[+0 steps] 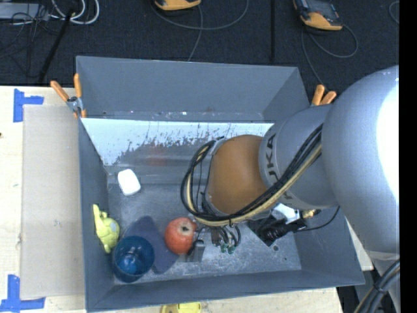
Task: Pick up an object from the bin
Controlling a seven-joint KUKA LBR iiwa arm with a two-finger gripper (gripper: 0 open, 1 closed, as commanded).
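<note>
Nearest, along the lower edge of the grey bin (195,285), a blue round thing (133,258) sat in the lower-left corner of the floor, with a small yellow toy (104,229) just beside it to the upper left. A little right of these, at lower centre, lay a red apple-shaped thing (180,235), which looked the likeliest target. The end effector (208,243) was down close to the bin floor just right of this red thing, one dark part near its right side or touching it; which could not be told. Whether the end effector was apart, together or clamped on anything could not be told either, since the orange cover (234,175) and looped cables (195,175) on the wrist hid most of it. Farther back, a white block (128,182) lay alone toward the upper left of the floor, well apart from the arm. The step in hand seemed to be the final approach, with nothing yet lifted. The next move probably called for centring over the red thing, closing squarely on its round sides so it did not roll away toward the blue thing, then raising it straight up.
</note>
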